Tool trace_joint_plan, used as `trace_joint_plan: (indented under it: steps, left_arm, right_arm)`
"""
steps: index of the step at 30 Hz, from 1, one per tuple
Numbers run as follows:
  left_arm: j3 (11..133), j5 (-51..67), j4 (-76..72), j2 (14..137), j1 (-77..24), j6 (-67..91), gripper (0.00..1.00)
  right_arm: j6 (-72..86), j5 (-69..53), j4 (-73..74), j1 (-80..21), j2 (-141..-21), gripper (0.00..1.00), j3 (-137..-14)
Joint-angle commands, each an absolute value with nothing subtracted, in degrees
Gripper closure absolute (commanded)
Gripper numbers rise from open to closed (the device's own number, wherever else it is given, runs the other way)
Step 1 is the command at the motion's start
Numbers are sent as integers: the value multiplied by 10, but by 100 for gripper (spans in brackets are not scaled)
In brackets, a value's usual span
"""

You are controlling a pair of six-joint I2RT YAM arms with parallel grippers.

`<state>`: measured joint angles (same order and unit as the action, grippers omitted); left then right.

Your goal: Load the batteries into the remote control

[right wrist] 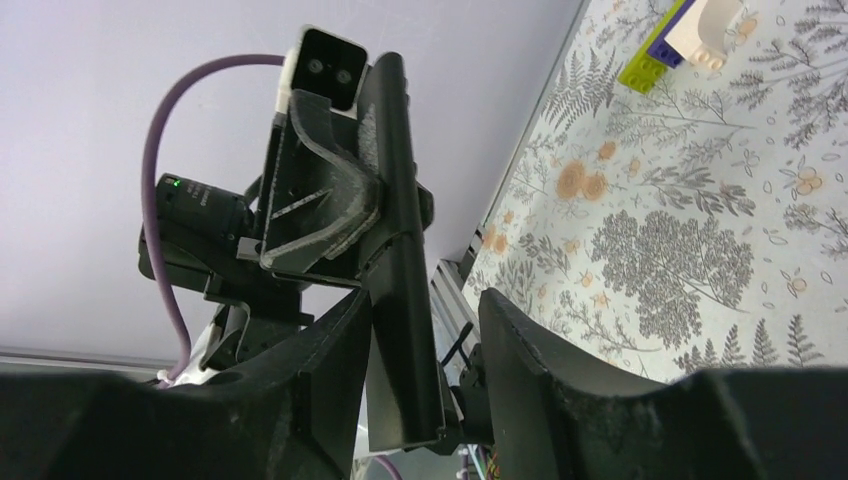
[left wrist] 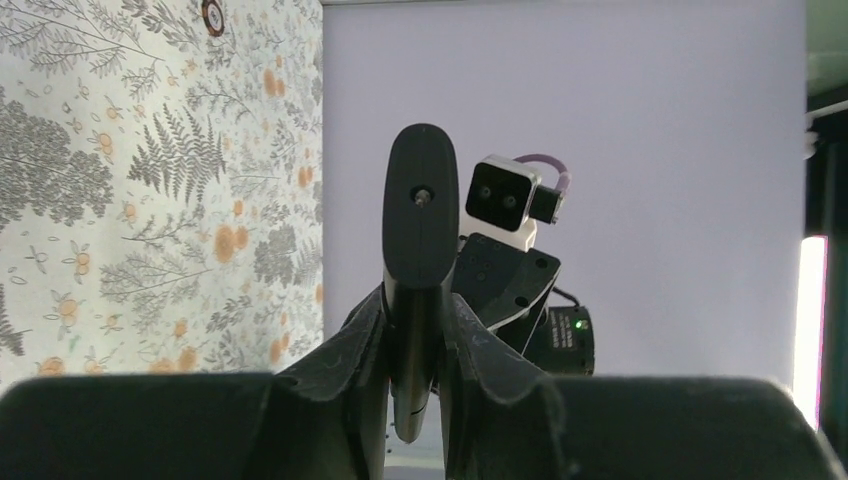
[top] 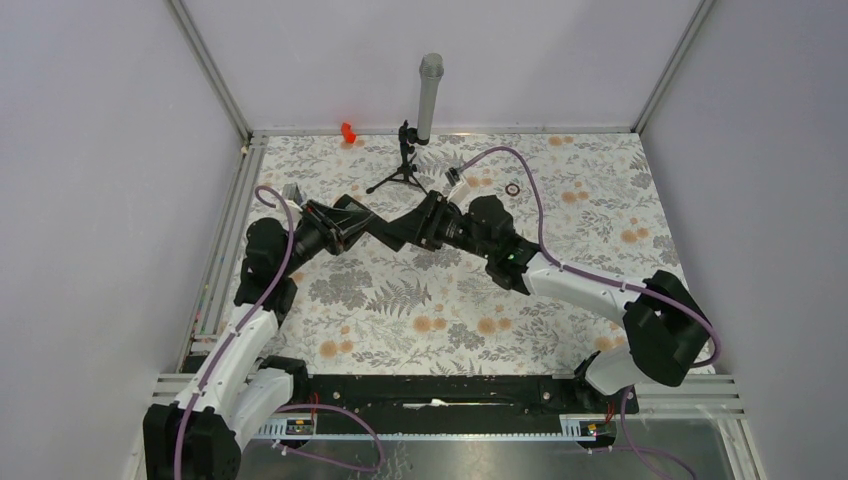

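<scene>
Top external view has both arms meeting in mid-air over the floral counter (top: 600, 200), likely so the remote control (top: 385, 228) is braced between them for loading instead of lying flat. The left end effector (left wrist: 415, 335) is clamped tight on it edgewise. The right end effector (right wrist: 425, 310) stands parted around the same bar, one finger clear. It is slim, matte black and round-ended. No batteries show anywhere.

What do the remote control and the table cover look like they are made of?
The remote control seems to be moulded plastic: even matte black, with a faint sheen on its rounded end and crisp straight edges. The table cover looks like a printed sheet, cloth or vinyl, lying flat with grey ferns and orange flowers. Its dull finish leaves open which of the two it is.
</scene>
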<state>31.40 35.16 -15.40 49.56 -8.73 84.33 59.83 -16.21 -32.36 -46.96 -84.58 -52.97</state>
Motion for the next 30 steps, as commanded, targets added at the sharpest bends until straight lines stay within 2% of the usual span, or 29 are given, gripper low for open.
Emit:
trace_joint_plan:
  steps: [1,12,23,30]
  left_arm:
    - [304,347,-278,475,-92,946,100]
    - [287,334,-315,455,-97,1008,100]
    - [285,364,-379,452,-134,1090,100]
    - [287,388,-373,434,-143,1105,100]
  right_arm:
    - [575,-94,-339,-495,-881,52,-528]
    - [582,-31,-425,-517,-932,74,-535]
    - [586,-28,-582,-526,-1011,84,-549]
    - [586,-53,-623,-526,-1052,94,-581]
